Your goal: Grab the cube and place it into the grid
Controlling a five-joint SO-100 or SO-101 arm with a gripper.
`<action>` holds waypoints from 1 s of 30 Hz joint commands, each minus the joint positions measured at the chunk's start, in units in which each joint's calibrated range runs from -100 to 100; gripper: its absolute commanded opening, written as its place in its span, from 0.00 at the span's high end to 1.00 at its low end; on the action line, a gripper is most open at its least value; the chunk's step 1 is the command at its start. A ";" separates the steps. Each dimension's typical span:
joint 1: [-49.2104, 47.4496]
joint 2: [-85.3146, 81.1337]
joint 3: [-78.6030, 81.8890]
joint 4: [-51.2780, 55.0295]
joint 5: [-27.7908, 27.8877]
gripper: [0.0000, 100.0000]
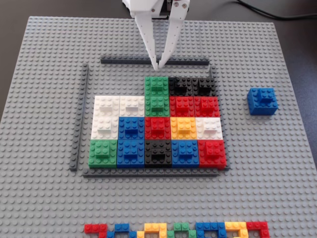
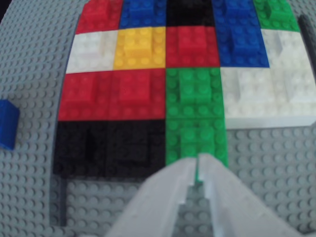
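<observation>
No readable text, label or number shows anywhere.

The bright blue square LEGO cube (image 1: 262, 101) stands alone on the light grey studded baseplate (image 1: 44, 99), well apart from the patchwork grid of coloured blocks (image 1: 157, 126), with open room all around it. Two cells at the grid's top left lie unfilled, bordered by thin dark grey strips (image 1: 81, 116). The white two-finger tool (image 1: 159, 67) hangs over the top strip, fingertips nearly together.

The white arm reaches in from the top edge of the fixed view, its tool (image 1: 159, 66) pointing straight down. The two long, tapering fingers (image 1: 145, 34) converge until their tips nearly meet. In the wrist view the tool (image 2: 197, 165) enters from the bottom edge, jaws drawn together with only a thin slit between them, holding nothing
</observation>
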 commanded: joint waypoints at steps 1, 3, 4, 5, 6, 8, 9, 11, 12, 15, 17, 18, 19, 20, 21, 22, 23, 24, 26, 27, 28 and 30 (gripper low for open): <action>-1.84 -2.04 0.53 -3.64 -0.44 1.00; -1.84 -2.04 0.53 -3.60 -0.59 1.00; -1.84 -2.04 0.53 -3.60 -0.63 1.00; -1.84 -2.04 0.53 -3.55 -0.63 1.00; -1.84 -2.04 0.53 -3.55 -0.54 1.00; -1.84 -2.04 0.53 -3.55 -0.39 1.00; -1.84 -2.04 0.53 -3.55 -0.34 1.00; -1.84 -2.04 0.53 -3.55 -0.29 1.00; -1.84 -2.04 0.53 -3.55 -0.29 1.00; -1.84 -2.04 0.53 -3.69 -0.44 1.00; -1.84 -2.04 0.53 -3.74 -0.29 1.00; -1.84 -2.04 0.53 -3.74 -0.24 1.00; -1.84 -2.04 0.53 -3.74 -0.20 1.00; -1.84 -2.04 0.53 -3.74 -0.20 1.00; -1.84 -2.04 0.35 -3.64 -0.24 1.00; -1.84 -2.04 0.17 -3.55 -0.29 1.00; -1.84 -2.04 -0.20 -3.50 -0.39 1.00; -1.84 -2.04 -0.74 -3.35 -0.54 1.00; -1.84 -2.04 -2.10 -2.91 -0.73 1.00; -1.84 -2.04 -2.91 -2.67 -0.78 1.00; -1.84 -2.04 -3.82 -2.33 -0.78 1.00; -1.99 -2.04 -6.09 -1.15 -0.78 1.00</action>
